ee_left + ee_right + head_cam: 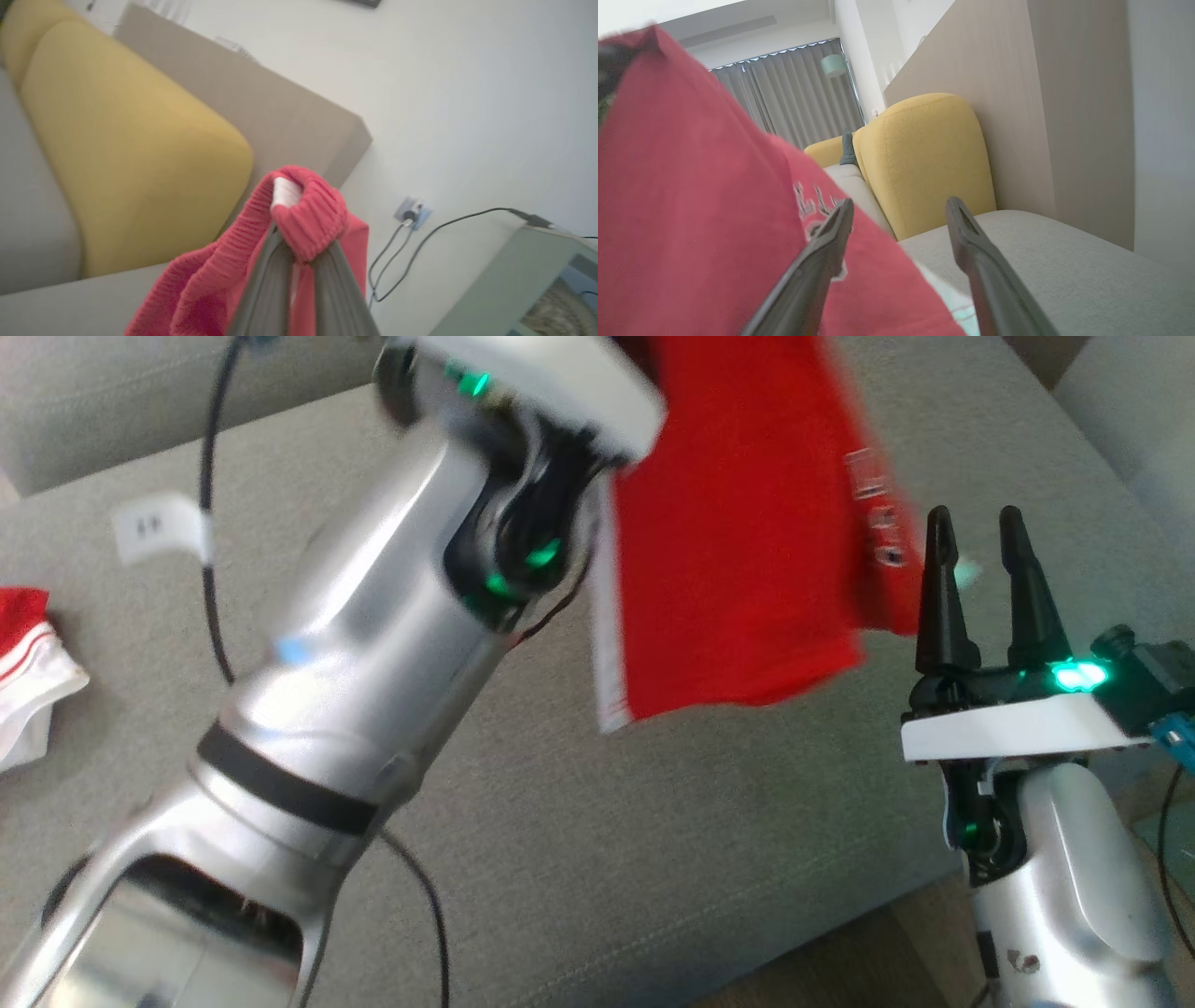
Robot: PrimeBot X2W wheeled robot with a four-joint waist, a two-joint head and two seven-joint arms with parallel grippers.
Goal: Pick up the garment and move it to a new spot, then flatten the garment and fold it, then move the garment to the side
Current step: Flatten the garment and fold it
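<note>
Left jaws are holding the garment (738, 541) up over the grey sofa seat (653, 859) while the right jaws are standing wide open beside it.

In the head view the garment, red with a white side stripe, is hanging at about 1 o'clock. Its top is hiding behind the left wrist and the pale forearm (373, 663) reaching up from 7 o'clock. In the left wrist view the two dark fingers (268, 280) are pinching shut on a bunched fold of the red ribbed waistband, with a bit of white showing at its top. The right jaws are sitting between 2 and 3 o'clock, fingers (938, 607) spread wide and gripping nothing. Their tips are pointing up just beside the garment's 3 o'clock edge, near its pale printed lettering; whether they are touching it cannot be told. A red-and-white cloth (28, 663) is lying on the seat at 9 o'clock.
</note>
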